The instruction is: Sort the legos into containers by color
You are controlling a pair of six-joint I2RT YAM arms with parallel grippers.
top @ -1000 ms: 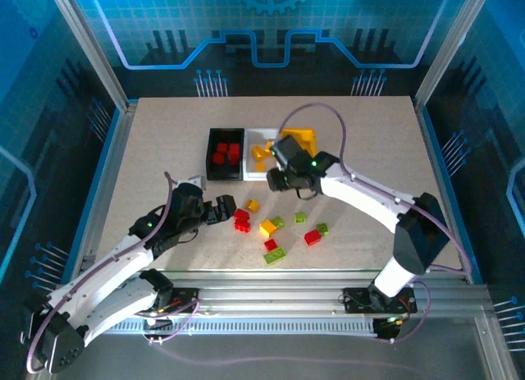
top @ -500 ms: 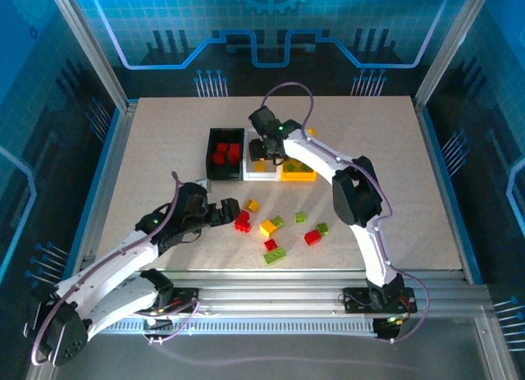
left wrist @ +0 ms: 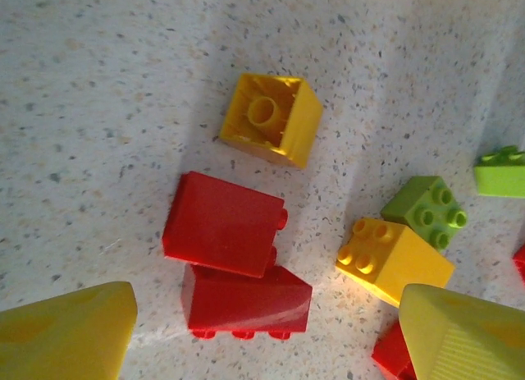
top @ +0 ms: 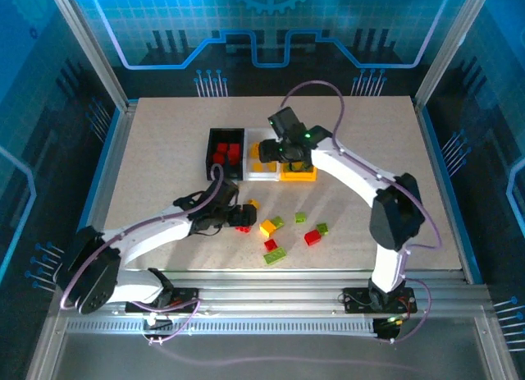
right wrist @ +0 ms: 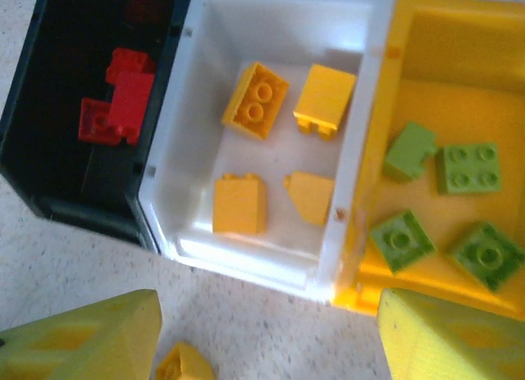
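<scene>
Three joined bins stand at the table's middle back. The black bin (top: 210, 154) (right wrist: 57, 60) holds red legos (right wrist: 123, 105). Several yellow legos (right wrist: 254, 99) lie in the white bin (top: 264, 174) (right wrist: 287, 31), and several green legos (right wrist: 467, 167) in the yellow bin (top: 300, 176) (right wrist: 447, 60). My right gripper (top: 289, 153) (right wrist: 267, 339) hangs open and empty over the bins' near edge. My left gripper (top: 244, 218) (left wrist: 271, 339) is open low over two touching red legos (left wrist: 225, 232), the nearer one (left wrist: 246, 302) between its fingers (left wrist: 66, 331).
Loose bricks lie on the table before the bins: yellow ones (top: 253, 204) (top: 267, 227) (left wrist: 271, 119) (left wrist: 392, 257), green ones (top: 300, 217) (top: 322, 228) (top: 275, 256) (left wrist: 425, 206), red ones (top: 312, 237) (top: 270, 244). A yellow brick (right wrist: 184, 365) sits near the right gripper's left finger.
My left gripper has slid right and stretched out to the red bricks. My right arm reached forward to the white bin, then shifted slightly right toward the yellow bin.
</scene>
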